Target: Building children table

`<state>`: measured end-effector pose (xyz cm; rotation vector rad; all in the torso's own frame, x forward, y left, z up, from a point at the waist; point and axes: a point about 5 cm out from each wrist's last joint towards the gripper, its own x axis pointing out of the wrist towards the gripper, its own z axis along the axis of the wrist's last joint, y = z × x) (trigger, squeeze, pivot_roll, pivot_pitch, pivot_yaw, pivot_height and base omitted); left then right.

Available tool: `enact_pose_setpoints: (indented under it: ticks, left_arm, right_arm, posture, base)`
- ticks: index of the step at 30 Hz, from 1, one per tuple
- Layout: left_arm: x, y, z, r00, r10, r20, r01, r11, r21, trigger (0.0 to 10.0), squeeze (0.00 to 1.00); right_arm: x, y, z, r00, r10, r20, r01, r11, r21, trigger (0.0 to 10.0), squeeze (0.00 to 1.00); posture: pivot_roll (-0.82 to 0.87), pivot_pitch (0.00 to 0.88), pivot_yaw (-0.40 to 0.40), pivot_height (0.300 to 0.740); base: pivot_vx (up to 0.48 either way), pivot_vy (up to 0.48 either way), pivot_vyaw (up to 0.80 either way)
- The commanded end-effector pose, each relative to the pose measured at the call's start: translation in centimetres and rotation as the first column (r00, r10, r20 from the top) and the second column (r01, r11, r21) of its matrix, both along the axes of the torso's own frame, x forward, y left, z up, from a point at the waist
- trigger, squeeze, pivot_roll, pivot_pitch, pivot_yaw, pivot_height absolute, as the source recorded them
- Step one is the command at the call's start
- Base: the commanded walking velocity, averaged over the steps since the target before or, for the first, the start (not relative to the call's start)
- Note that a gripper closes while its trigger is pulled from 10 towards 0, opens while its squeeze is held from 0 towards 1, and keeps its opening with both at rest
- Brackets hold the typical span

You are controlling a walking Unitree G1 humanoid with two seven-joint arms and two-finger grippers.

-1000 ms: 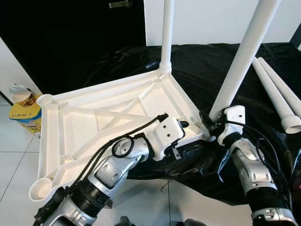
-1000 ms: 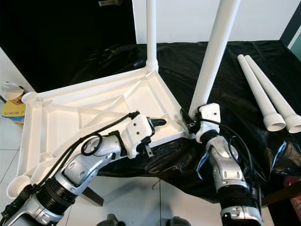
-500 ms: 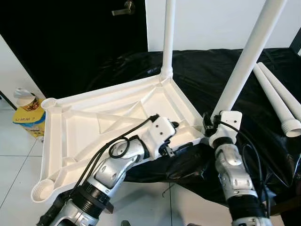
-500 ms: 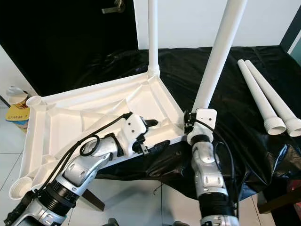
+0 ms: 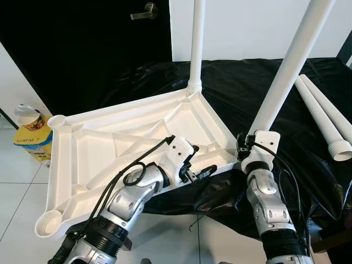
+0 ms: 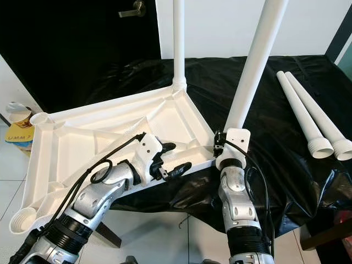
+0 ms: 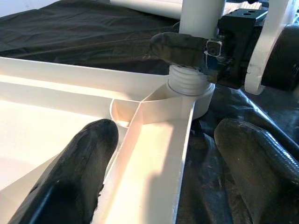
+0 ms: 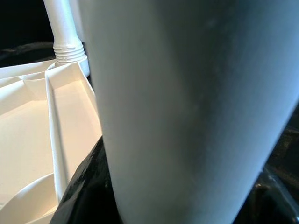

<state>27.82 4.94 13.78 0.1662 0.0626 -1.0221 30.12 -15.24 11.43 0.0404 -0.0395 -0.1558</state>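
A white wall (image 5: 247, 22) stood behind, and next to it a dark door (image 5: 82, 49) with a metal handle (image 5: 144, 9). The floor (image 5: 19, 192) was of light tiles. A black sheet (image 5: 236, 82) covered the surface. A yellow box (image 5: 30, 144) stood on the floor.

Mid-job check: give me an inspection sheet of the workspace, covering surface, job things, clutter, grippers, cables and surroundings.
Surface: black sheet covers the bench.
Job's things: white tabletop lies underside up, overhanging the bench; far leg stands in its corner socket; near leg stands at the right corner; two spare legs lie on the sheet.
Clutter: nothing seen on the sheet.
Grippers: left gripper open, fingers astride the tabletop's front rim; right gripper shut on the near leg's base.
Cables: black cable loops along the left arm.
Surroundings: yellow box with cup on the tiled floor; dark door with handle.
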Motion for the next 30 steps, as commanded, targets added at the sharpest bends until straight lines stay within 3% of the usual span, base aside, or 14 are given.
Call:
enact_pose_setpoints:
  ticks: [1, 3, 4, 10, 13, 18, 19, 21, 23, 28, 30]
  left_arm:
    - [0.4, 0.6, -0.6, 0.997, 0.082, -0.012, -0.082, 0.997, 0.014, 10.0, 0.00]
    - [0.2, 0.5, -0.5, 0.998, 0.057, -0.013, -0.058, 0.998, -0.008, 10.0, 0.00]
    - [0.1, 0.5, -0.3, 0.999, 0.045, -0.018, -0.046, 0.999, -0.018, 10.0, 0.00]
    - [-0.1, 0.4, -0.2, 0.999, 0.032, -0.016, -0.032, 0.999, -0.022, 10.0, 0.00]
    - [-0.6, 0.0, 0.6, 1.000, -0.013, -0.010, 0.012, 0.998, -0.061, 10.0, 0.00]
    - [-0.9, -0.7, 1.3, 0.999, -0.033, 0.044, 0.035, 0.998, -0.056, 10.0, 0.00]
    - [-1.1, -0.9, 1.5, 0.996, -0.044, 0.074, 0.047, 0.998, -0.045, 10.0, 0.00]
    - [-1.2, -1.0, 1.6, 0.993, -0.050, 0.103, 0.053, 0.998, -0.035, 10.0, 0.00]
    - [-1.5, -0.8, 1.8, 0.991, -0.064, 0.114, 0.068, 0.997, -0.025, 10.0, 0.00]
    - [-1.5, -0.7, 1.8, 0.991, -0.066, 0.113, 0.069, 0.997, -0.022, 10.0, 0.00]
    - [-1.6, -0.6, 1.8, 0.993, -0.082, 0.090, 0.084, 0.996, -0.024, 10.0, 0.00]
  right_arm:
    - [-0.6, 0.2, -1.9, 0.996, -0.011, -0.094, 0.012, 1.000, 0.016, 10.0, 0.00]
    - [-0.7, 0.3, -1.7, 0.997, 0.001, -0.079, 0.000, 1.000, 0.009, 10.0, 0.05]
    - [-0.7, 0.3, -1.5, 0.998, 0.019, -0.063, -0.018, 1.000, 0.012, 10.0, 1.00]
    - [-0.9, 0.1, -1.1, 0.998, 0.053, -0.030, -0.052, 0.999, 0.015, 10.0, 1.00]
    - [-1.0, -1.6, -0.3, 0.993, 0.122, 0.007, -0.122, 0.992, -0.027, 10.0, 1.00]
    - [-0.9, -2.6, 0.1, 0.980, 0.199, 0.018, -0.198, 0.978, -0.063, 10.0, 1.00]
    - [-0.8, -2.9, 0.3, 0.969, 0.247, 0.020, -0.245, 0.966, -0.077, 10.0, 0.00]
    - [-0.6, -3.2, 0.5, 0.958, 0.286, 0.022, -0.283, 0.955, -0.090, 10.0, 0.00]
    - [-0.1, -3.6, 1.0, 0.921, 0.388, 0.022, -0.382, 0.915, -0.128, 10.0, 0.00]
    - [0.0, -3.8, 1.2, 0.906, 0.422, 0.022, -0.415, 0.898, -0.145, 10.0, 0.00]
    - [0.5, -4.1, 1.5, 0.862, 0.507, -0.004, -0.498, 0.845, -0.193, 10.0, 0.00]
  posture:
    - [-0.02, 0.000, 0.032, 0.740]
    - [-0.02, 0.000, 0.031, 0.740]
    - [-0.02, 0.000, 0.032, 0.740]
    - [-0.02, 0.000, 0.032, 0.740]
    - [-0.03, 0.000, 0.020, 0.740]
    - [-0.02, 0.000, 0.001, 0.740]
    - [-0.02, 0.000, -0.010, 0.740]
    - [-0.03, 0.000, -0.011, 0.740]
    - [-0.03, 0.000, -0.002, 0.740]
    - [-0.03, 0.001, 0.007, 0.740]
    - [-0.03, 0.002, 0.022, 0.740]
  base:
    - [0.000, 0.000, 0.00]
    - [0.000, 0.000, 0.00]
    - [0.000, 0.000, 0.00]
    - [0.000, 0.000, 0.00]
    - [0.000, 0.000, 0.00]
    - [0.000, 0.000, 0.00]
    - [0.000, 0.000, 0.00]
    - [0.000, 0.000, 0.00]
    - [0.000, 0.000, 0.00]
    - [0.000, 0.000, 0.00]
    - [0.000, 0.000, 0.00]
